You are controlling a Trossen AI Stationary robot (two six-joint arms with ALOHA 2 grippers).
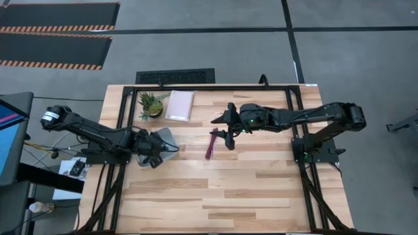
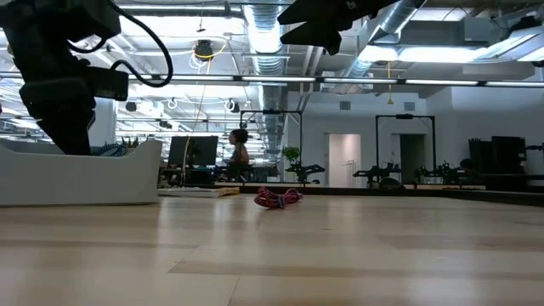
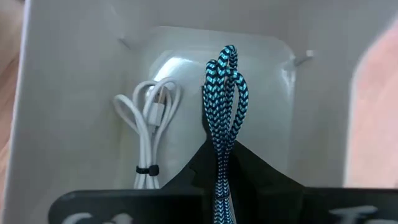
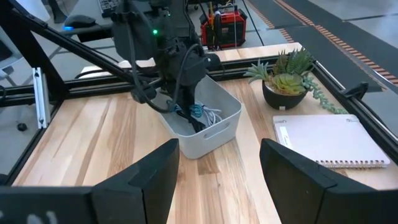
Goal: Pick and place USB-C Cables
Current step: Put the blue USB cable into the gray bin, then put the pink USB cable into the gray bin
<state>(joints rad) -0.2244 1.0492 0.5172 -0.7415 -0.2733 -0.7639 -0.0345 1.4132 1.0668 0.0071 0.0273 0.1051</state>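
Observation:
The teal cable [image 3: 224, 99] is in my left gripper [image 3: 219, 171], which is shut on it inside the pale tray [image 3: 74, 93] at the table's left [image 1: 167, 136]. The white cable [image 3: 152, 124] lies coiled on the tray floor beside it. The magenta cable [image 1: 209, 145] lies flat on the bare wood mid-table, also in the low view [image 2: 278, 198]. My right gripper [image 1: 226, 127] hovers open just right of and above it, fingers spread in its wrist view [image 4: 217, 171]. Black cables show on my arms. My left gripper pinches the teal cable bundle between its two fingers [image 3: 249, 165] near mid-length [image 3: 221, 149], coming from above and pointing down into the tray. The looped end [image 3: 225, 62] hangs past the fingertips toward the tray floor; whether it touches, I cannot tell.
A white notebook [image 1: 179, 105] and a small potted plant [image 1: 151, 104] sit at the far side of the table, between the arms. Black frame rails run along the table's edges [image 1: 209, 88]. Bare wood stretches across the near half [image 1: 222, 196].

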